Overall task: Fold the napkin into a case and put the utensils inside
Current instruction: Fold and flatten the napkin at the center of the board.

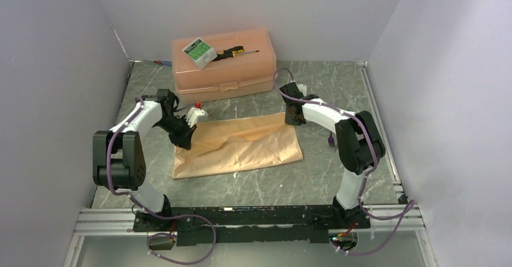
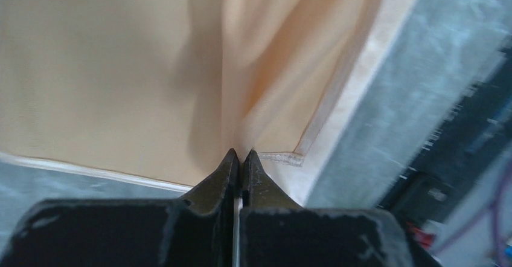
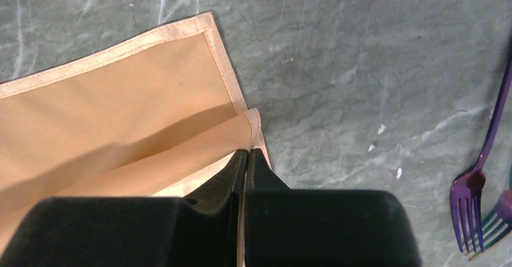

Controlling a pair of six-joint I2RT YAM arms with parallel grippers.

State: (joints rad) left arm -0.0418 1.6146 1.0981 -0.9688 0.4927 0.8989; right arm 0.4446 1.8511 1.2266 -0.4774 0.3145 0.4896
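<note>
The peach-orange napkin [image 1: 241, 149] lies doubled over on the marble table, rumpled in the middle. My left gripper [image 1: 185, 138] is down at its left end. In the left wrist view this gripper [image 2: 241, 153] is shut on the napkin [image 2: 121, 67], and cloth folds run up from the tips. My right gripper [image 1: 294, 119] is at the napkin's far right corner. There this gripper [image 3: 247, 152] is shut on the upper layer's hemmed corner of the napkin [image 3: 121, 98]. Two utensils, a purple fork [image 3: 474, 185] and a teal-tinted fork [image 3: 500, 214], lie on the table to the right.
A rigid peach plastic box [image 1: 224, 67] stands at the back, with a green-and-white packet [image 1: 199, 51] and a black-and-yellow screwdriver [image 1: 238, 52] on its lid. Grey walls close in both sides. A metal rail [image 1: 253, 215] runs along the near edge.
</note>
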